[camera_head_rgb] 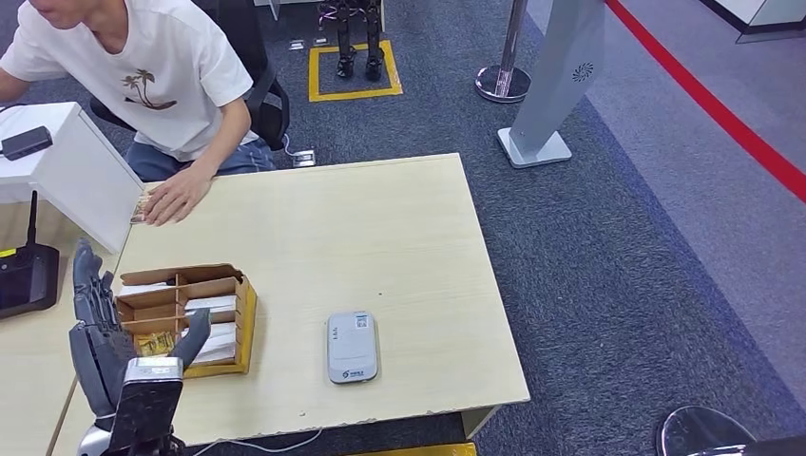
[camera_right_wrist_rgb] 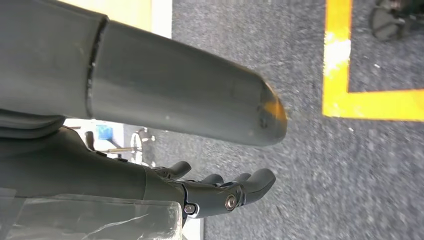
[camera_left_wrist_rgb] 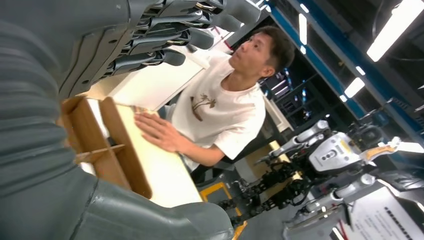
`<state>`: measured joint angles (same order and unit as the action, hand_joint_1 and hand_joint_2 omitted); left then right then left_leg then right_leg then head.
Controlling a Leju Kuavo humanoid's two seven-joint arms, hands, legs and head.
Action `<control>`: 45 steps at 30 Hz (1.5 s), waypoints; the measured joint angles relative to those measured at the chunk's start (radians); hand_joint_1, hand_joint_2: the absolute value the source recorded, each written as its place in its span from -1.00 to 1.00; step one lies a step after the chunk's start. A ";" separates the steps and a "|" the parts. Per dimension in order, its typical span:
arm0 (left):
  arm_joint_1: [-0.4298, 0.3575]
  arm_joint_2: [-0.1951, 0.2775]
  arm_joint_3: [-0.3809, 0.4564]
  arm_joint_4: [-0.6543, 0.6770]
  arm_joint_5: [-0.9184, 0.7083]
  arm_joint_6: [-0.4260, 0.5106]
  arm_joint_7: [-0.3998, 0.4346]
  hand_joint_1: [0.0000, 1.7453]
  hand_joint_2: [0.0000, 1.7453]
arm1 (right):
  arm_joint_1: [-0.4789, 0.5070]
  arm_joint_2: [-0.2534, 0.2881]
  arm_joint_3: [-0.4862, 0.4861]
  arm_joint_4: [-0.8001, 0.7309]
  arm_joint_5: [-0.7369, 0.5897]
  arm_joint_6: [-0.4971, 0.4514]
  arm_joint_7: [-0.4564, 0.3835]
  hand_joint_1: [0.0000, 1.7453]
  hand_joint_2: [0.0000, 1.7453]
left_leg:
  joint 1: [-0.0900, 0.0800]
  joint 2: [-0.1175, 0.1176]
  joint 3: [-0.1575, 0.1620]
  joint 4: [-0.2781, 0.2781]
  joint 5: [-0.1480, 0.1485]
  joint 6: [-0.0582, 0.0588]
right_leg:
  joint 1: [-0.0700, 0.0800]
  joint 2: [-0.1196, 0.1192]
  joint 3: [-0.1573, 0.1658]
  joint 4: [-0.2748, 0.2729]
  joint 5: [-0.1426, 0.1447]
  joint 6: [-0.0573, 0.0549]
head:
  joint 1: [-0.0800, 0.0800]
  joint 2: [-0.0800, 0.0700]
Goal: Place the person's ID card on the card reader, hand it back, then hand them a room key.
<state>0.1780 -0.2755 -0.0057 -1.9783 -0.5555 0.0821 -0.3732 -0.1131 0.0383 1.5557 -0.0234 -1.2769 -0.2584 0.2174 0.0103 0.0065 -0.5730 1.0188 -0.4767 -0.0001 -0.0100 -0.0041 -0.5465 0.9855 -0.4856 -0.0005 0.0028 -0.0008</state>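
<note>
The grey card reader (camera_head_rgb: 352, 347) lies flat near the table's front edge. A wooden box (camera_head_rgb: 190, 318) with compartments holds white cards at the table's left. My left hand (camera_head_rgb: 100, 328) stands at the box's left side with fingers spread upward, thumb (camera_head_rgb: 195, 332) over the box, holding nothing. In the left wrist view the fingers (camera_left_wrist_rgb: 175, 30) reach over the box (camera_left_wrist_rgb: 110, 145). A person in a white T-shirt rests a hand (camera_head_rgb: 176, 198) flat at the table's far left edge; whether a card lies under it I cannot tell. My right hand (camera_right_wrist_rgb: 165, 115) hangs over grey carpet, holding nothing.
A white cabinet (camera_head_rgb: 67, 166) with a dark handset (camera_head_rgb: 27, 142) stands at the far left, a black device (camera_head_rgb: 24, 277) below it. Beyond the table stand an office chair (camera_head_rgb: 271, 104), a grey stand (camera_head_rgb: 551, 85) and a post base (camera_head_rgb: 502, 84).
</note>
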 joint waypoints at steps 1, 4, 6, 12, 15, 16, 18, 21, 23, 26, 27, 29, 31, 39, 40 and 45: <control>0.013 -0.003 0.000 -0.002 0.000 0.001 -0.004 -1.00 1.00 | 0.001 0.004 0.000 0.000 0.000 0.000 0.002 -1.00 -1.00 | 0.000 0.000 0.000 0.000 0.000 0.000 | 0.000 0.000 0.000 0.000 0.000 0.000 | 0.000 0.000; 0.036 -0.009 0.000 -0.006 0.000 -0.002 -0.014 -1.00 1.00 | 0.003 0.012 0.000 0.002 0.000 -0.002 -0.005 -1.00 -1.00 | 0.000 0.000 0.000 0.000 0.000 0.000 | 0.000 0.000 0.000 0.000 0.000 0.000 | 0.000 0.000; 0.045 -0.011 0.000 -0.009 -0.003 -0.010 -0.015 -1.00 1.00 | 0.003 0.015 0.000 0.002 0.004 -0.003 -0.019 -1.00 -1.00 | 0.000 0.000 0.000 0.000 0.000 0.000 | 0.000 0.000 0.000 0.000 0.000 0.000 | 0.000 0.000; 0.059 -0.015 0.000 -0.012 -0.012 -0.017 -0.015 -1.00 1.00 | 0.003 0.018 0.000 0.003 0.011 -0.002 -0.031 -1.00 -1.00 | 0.000 0.000 0.000 0.000 0.000 0.000 | 0.000 0.000 0.000 0.000 0.000 0.000 | 0.000 0.000; 0.063 -0.016 0.000 -0.016 -0.027 -0.015 -0.015 -1.00 1.00 | 0.003 0.020 0.000 0.004 0.019 0.008 -0.021 -1.00 -1.00 | 0.000 0.000 0.000 0.000 0.000 0.000 | 0.000 0.000 0.000 0.000 0.000 0.000 | 0.000 0.000; 0.065 -0.016 0.000 -0.017 -0.035 -0.012 -0.015 -1.00 1.00 | 0.004 0.021 0.000 0.004 0.023 0.013 -0.012 -1.00 -1.00 | 0.000 0.000 0.000 0.000 0.000 0.000 | 0.000 0.000 0.000 0.000 0.000 0.000 | 0.000 0.000; 0.067 -0.016 0.000 -0.019 -0.046 -0.007 -0.014 -1.00 1.00 | 0.004 0.023 0.000 0.005 0.025 0.018 0.002 -1.00 -1.00 | 0.000 0.000 0.000 0.000 0.000 0.000 | 0.000 0.000 0.000 0.000 0.000 0.000 | 0.000 0.000; 0.068 -0.016 0.000 -0.019 -0.047 -0.007 -0.013 -1.00 1.00 | 0.004 0.024 0.000 0.005 0.025 0.018 0.005 -1.00 -1.00 | 0.000 0.000 0.000 0.000 0.000 0.000 | 0.000 0.000 0.000 0.000 0.000 0.000 | 0.000 0.000; 0.072 -0.017 0.000 -0.020 -0.049 -0.005 -0.012 -1.00 1.00 | 0.004 0.025 0.000 0.006 0.027 0.018 0.014 -1.00 -1.00 | 0.000 0.000 0.000 0.000 0.000 0.000 | 0.000 0.000 0.000 0.000 0.000 0.000 | 0.000 0.000; 0.094 -0.023 0.001 -0.024 -0.043 -0.001 -0.011 -1.00 1.00 | 0.009 0.029 0.000 0.009 0.035 0.020 0.034 -1.00 -1.00 | 0.000 0.000 0.000 0.000 0.000 0.000 | 0.000 0.000 0.000 0.000 0.000 0.000 | 0.000 0.000; 0.101 -0.025 0.001 -0.025 -0.040 -0.002 -0.013 -1.00 1.00 | 0.011 0.030 0.000 0.010 0.041 0.021 0.034 -1.00 -1.00 | 0.000 0.000 0.000 0.000 0.000 0.000 | 0.000 0.000 0.000 0.000 0.000 0.000 | 0.000 0.000; 0.105 -0.027 0.002 -0.026 -0.046 -0.008 -0.013 -1.00 1.00 | 0.011 0.030 0.000 0.011 0.056 0.024 0.025 -1.00 -1.00 | 0.000 0.000 0.000 0.000 0.000 0.001 | 0.000 0.000 0.000 0.000 0.000 0.000 | 0.000 0.000; 0.104 -0.027 0.002 -0.026 -0.064 -0.007 -0.002 -1.00 1.00 | 0.011 0.030 0.000 0.011 0.063 0.029 0.026 -1.00 -1.00 | 0.000 0.000 0.000 0.000 0.000 0.001 | 0.000 0.000 0.000 0.000 0.000 0.000 | 0.000 0.000; 0.101 -0.025 0.003 -0.015 -0.115 -0.008 0.039 -1.00 1.00 | 0.010 0.030 0.000 0.018 0.072 0.033 0.024 -1.00 -1.00 | 0.000 0.000 0.000 0.000 0.000 0.001 | 0.000 0.000 0.000 0.000 0.000 0.000 | 0.000 0.000; 0.099 -0.025 0.004 -0.010 -0.125 -0.009 0.046 -1.00 1.00 | 0.010 0.030 0.000 0.019 0.071 0.033 0.020 -1.00 -1.00 | 0.000 0.000 0.000 0.000 0.000 0.001 | 0.000 0.000 0.000 0.000 0.000 0.000 | 0.000 0.000; 0.095 -0.024 0.007 0.016 -0.158 -0.013 0.059 -1.00 1.00 | 0.009 0.030 0.000 0.020 0.066 0.031 0.006 -1.00 -1.00 | 0.000 0.000 0.000 0.000 0.000 0.001 | 0.000 0.000 0.000 0.000 0.000 0.000 | 0.000 0.000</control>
<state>0.2734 -0.2991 0.0016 -1.9621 -0.7131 0.0690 -0.3142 -0.1041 0.0683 1.5557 -0.0032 -1.2112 -0.2277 0.2234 0.0103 0.0064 -0.5730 1.0188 -0.4770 0.0005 -0.0101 -0.0045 -0.5464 0.9855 -0.4855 -0.0004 0.0028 -0.0008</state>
